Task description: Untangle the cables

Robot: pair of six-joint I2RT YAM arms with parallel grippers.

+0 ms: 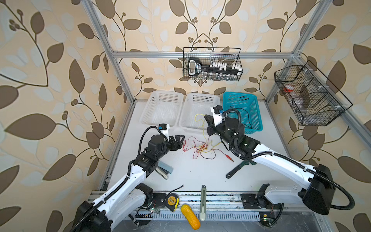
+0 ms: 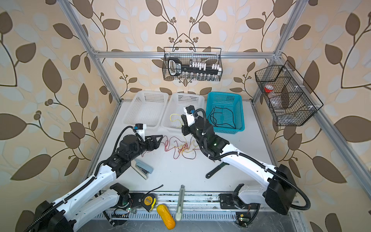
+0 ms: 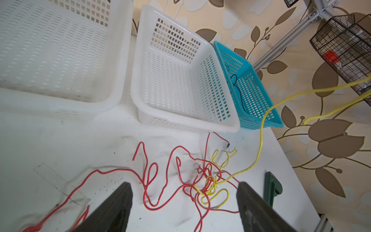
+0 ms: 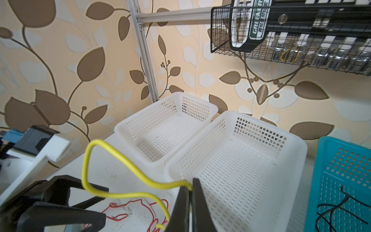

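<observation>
Two black fingers point(image 4: 197, 200) of your right gripper point(image 4: 190, 185) are pressed together on the yellow cable point(image 4: 130, 194), which arches up and away from the pinch in a loose hoop before dropping toward the table point(image 1: 190, 176). In both top views that gripper hangs raised at the near right corner of the middle white basket point(image 1: 201, 94), and the yellow strand trails from it down to the knot of cables point(image 1: 202, 148) lying on the table just in front of that basket. There the yellow is wound through the red cables point(image 3: 114, 170) (the crossings are too dense to count). One red lead runs out of the knot, away from the basket's right side, and ends in an alligator clip point(image 1: 230, 158). Your left gripper point(image 3: 183, 185) has its fingers spread wide and holds nothing; it sits low in front of the basket's left corner, with the knot directly ahead of its tips. A black cable point(image 4: 346, 197) lies apart from the rest, inside the teal basket point(image 1: 241, 94) that stands just beside the middle white basket on its right.
</observation>
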